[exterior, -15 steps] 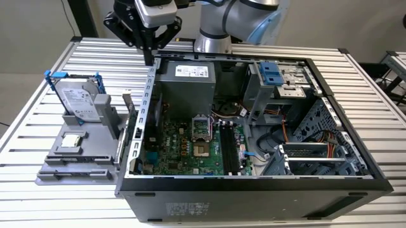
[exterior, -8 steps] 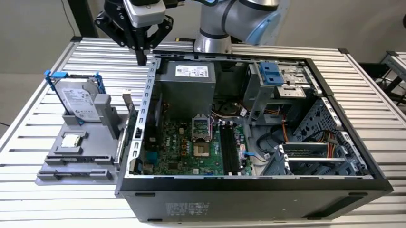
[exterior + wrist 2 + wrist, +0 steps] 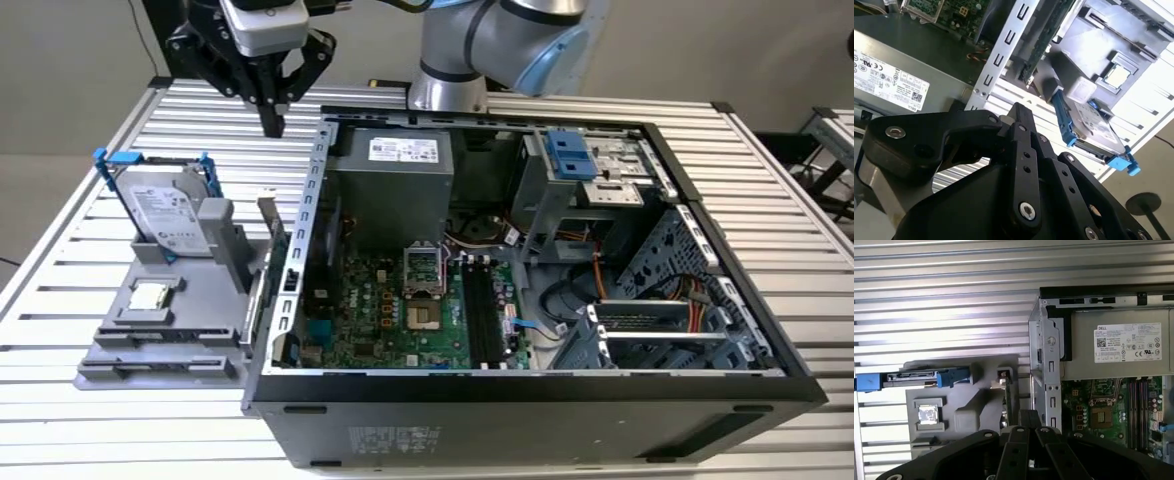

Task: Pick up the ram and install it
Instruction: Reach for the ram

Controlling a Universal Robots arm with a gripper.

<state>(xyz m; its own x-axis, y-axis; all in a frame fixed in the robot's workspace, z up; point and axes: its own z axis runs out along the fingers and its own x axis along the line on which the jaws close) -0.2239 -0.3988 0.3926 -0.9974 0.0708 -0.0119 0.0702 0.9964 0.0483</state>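
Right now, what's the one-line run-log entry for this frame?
gripper: shut, empty, above holder | ram: on edge in holder, beside open case | installed: no

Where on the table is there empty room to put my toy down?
In the exterior view, bare slats lie on the table behind the hard drive, under the gripper, and in front of the gray holder at the near corner. It is crowded between the holder and the computer case, where an expansion card stands.
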